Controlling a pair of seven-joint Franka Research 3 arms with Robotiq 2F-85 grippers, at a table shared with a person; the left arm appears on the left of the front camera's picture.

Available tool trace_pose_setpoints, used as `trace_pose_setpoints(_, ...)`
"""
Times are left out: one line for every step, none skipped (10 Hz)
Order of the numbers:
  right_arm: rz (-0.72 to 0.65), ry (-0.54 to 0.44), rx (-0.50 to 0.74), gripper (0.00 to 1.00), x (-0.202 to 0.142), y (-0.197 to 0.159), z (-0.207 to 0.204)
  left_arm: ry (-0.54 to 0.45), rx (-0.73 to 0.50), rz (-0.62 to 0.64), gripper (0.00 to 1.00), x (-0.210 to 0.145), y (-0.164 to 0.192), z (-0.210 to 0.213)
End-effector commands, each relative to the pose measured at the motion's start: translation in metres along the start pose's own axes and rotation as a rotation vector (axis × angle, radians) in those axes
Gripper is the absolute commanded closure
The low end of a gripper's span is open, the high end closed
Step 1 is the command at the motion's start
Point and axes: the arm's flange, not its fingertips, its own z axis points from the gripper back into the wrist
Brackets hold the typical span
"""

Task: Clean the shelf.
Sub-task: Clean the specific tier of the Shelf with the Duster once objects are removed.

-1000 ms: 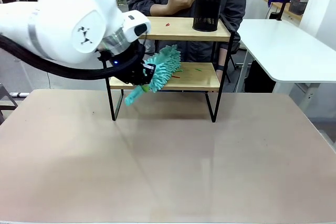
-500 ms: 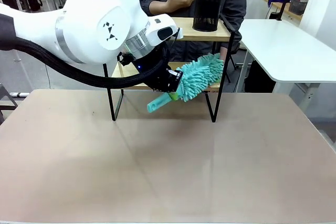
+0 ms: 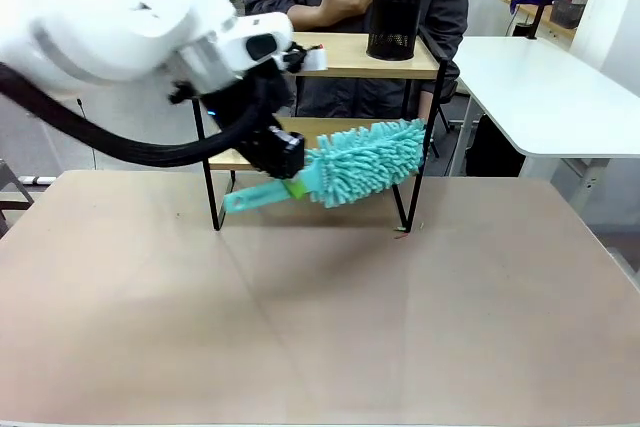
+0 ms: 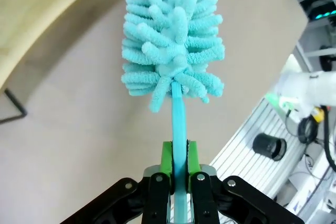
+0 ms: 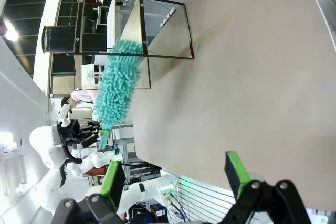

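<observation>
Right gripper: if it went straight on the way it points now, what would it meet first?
Probably the bare table top: the right gripper, jaws open, faces it directly. The duster and the shelf sit farther off, to one side of that line. Depth is hard to judge here.

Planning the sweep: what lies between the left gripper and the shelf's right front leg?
The teal duster head, seen in the front view.

This is a robotics lab. A white robot arm (image 3: 110,17) reaches over a beige worktable (image 3: 320,327), a white desk (image 3: 540,87) stands alongside, and a bench (image 3: 555,9) piled with bins and cloth sits behind.
</observation>
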Motion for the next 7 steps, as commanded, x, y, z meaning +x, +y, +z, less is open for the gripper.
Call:
trace_pose_setpoints(0.027,-0.012,0.021,0.0,0.003,0.001,0.0,-0.053,0.011,0.024,0.88,-0.051,0.003,0.027)
trace_pose_setpoints(0.027,-0.012,0.021,0.0,0.003,0.001,0.0,-0.073,0.035,0.045,0.88,-0.069,0.001,0.036)
trace_pose_setpoints(0.027,-0.012,0.021,0.0,0.003,0.001,0.0,-0.09,0.017,0.031,0.88,-0.092,-0.004,0.048)
trace_pose_setpoints(0.027,-0.012,0.021,0.0,0.003,0.001,0.0,-0.091,-0.03,-0.016,0.88,-0.121,-0.006,0.07)
trace_pose_setpoints(0.027,-0.012,0.021,0.0,0.003,0.001,0.0,-0.061,-0.016,-0.034,0.88,-0.149,-0.003,0.091)
trace_pose_setpoints(0.027,-0.012,0.021,0.0,0.003,0.001,0.0,-0.086,0.015,0.008,0.88,-0.179,0.003,0.119)
trace_pose_setpoints(0.027,-0.012,0.021,0.0,0.003,0.001,0.0,-0.188,0.023,0.116,0.88,-0.223,0.013,0.152)
